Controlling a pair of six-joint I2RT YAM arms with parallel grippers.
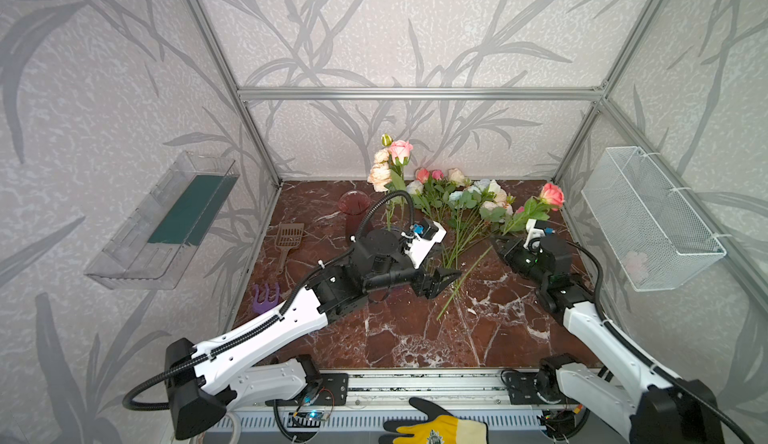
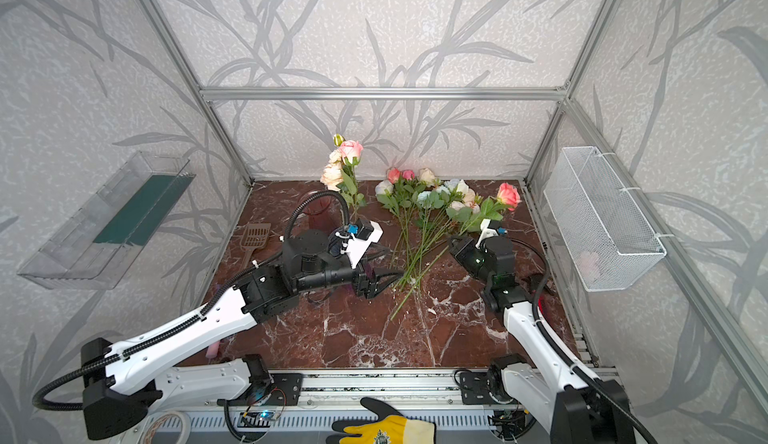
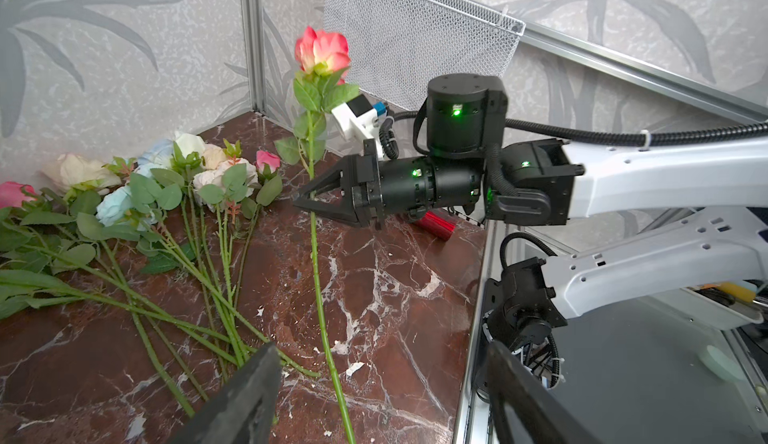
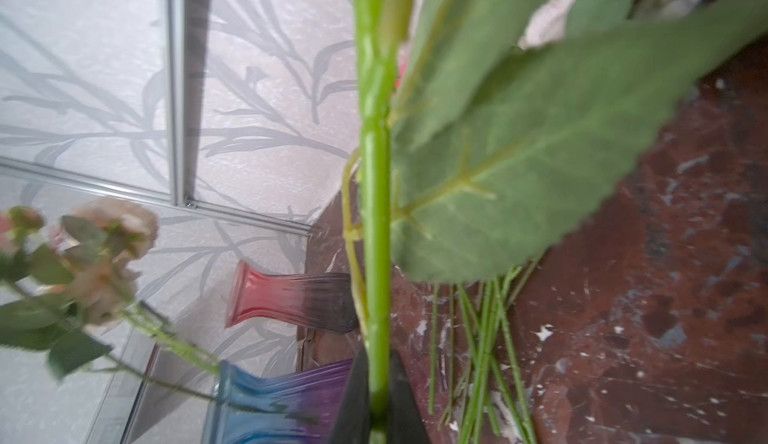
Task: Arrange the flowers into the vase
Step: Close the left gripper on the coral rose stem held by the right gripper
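One coral rose (image 3: 322, 53), stem pinched between right fingers (image 3: 332, 215), left fingers (image 3: 249, 400) spread nearby

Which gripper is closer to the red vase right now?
Left. The left gripper, open, hangs right of the red vase and nearer the camera. The right gripper is farther right, past the loose flowers, shut on the stem of the coral rose.

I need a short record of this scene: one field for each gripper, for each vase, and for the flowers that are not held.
right gripper: shut on the stem of the coral rose
left gripper: open, beside the lower stem, not gripping
blue-purple vase: holds a few upright flowers
red vase: no flowers in it
loose flowers: lying on the table
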